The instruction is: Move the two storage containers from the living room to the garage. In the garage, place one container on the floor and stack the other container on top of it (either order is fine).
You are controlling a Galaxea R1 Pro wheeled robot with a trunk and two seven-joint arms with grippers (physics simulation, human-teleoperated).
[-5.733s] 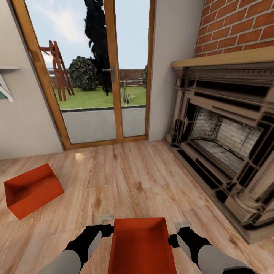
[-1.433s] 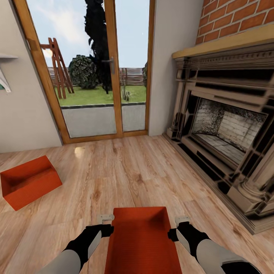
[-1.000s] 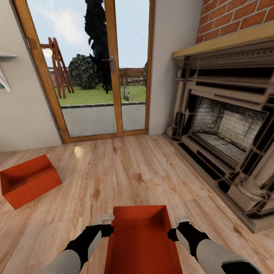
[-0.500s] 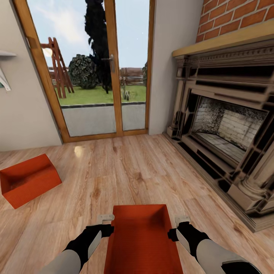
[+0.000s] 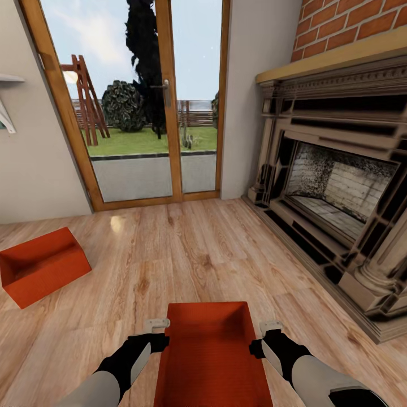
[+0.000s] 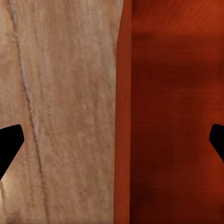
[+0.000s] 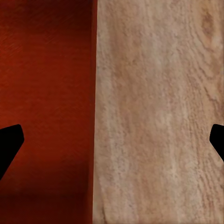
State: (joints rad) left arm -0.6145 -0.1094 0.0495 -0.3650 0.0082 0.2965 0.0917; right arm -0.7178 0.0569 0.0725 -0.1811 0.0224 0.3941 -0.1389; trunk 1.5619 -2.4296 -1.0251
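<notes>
Little has shifted since a moment ago: both arms keep the same pose, and only the view has crept slightly. One storage container (image 5: 210, 353) sits between the two arms, its near end cut off by the picture's edge. Left gripper (image 5: 156, 333) and right gripper (image 5: 261, 334) flank its long walls; both wrist views show fingers spread wide astride a wall, clamping nothing. Second container (image 5: 40, 273) lies well apart on the wood-plank floor (image 5: 186, 254), partly cut off. Fireplace (image 5: 333, 198) stands to the right.
</notes>
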